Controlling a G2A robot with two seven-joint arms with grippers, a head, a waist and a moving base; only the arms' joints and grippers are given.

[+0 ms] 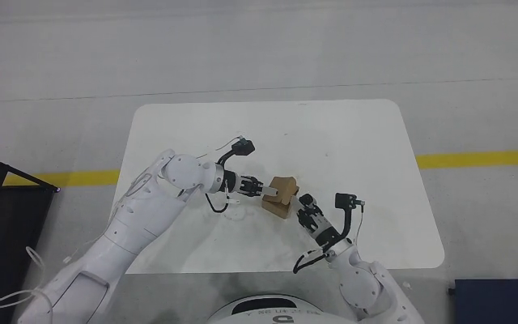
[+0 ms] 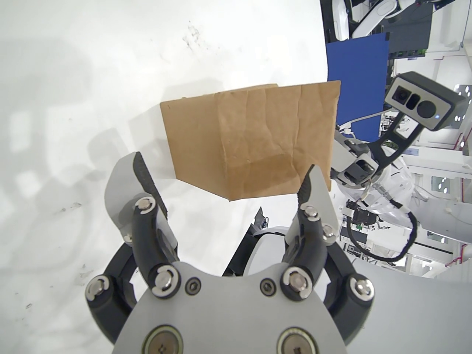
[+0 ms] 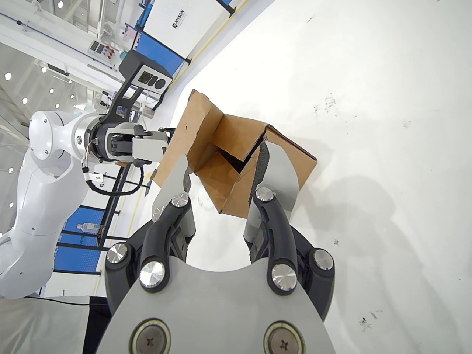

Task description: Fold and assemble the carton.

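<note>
A brown cardboard carton [image 1: 281, 198] sits tilted near the table's middle, partly folded, with its flaps open toward my right gripper. My right gripper [image 1: 306, 214] holds it from the near side: in the right wrist view its fingers [image 3: 262, 163] close around the carton's [image 3: 236, 171] inner flaps, so the right gripper [image 3: 224, 167] is shut on it. My left gripper [image 1: 261, 189] stands open at the carton's opposite side. In the left wrist view, the creased plain panel of the carton [image 2: 254, 138] lies just beyond the left gripper [image 2: 225, 163], whose fingers are spread wide.
The white table [image 1: 348, 138] has bare room on every side of the carton, with its front edge close behind my right gripper. A dark rack [image 1: 20, 202] stands off the table at the left, and a blue object [image 1: 486, 300] sits on the floor at the right.
</note>
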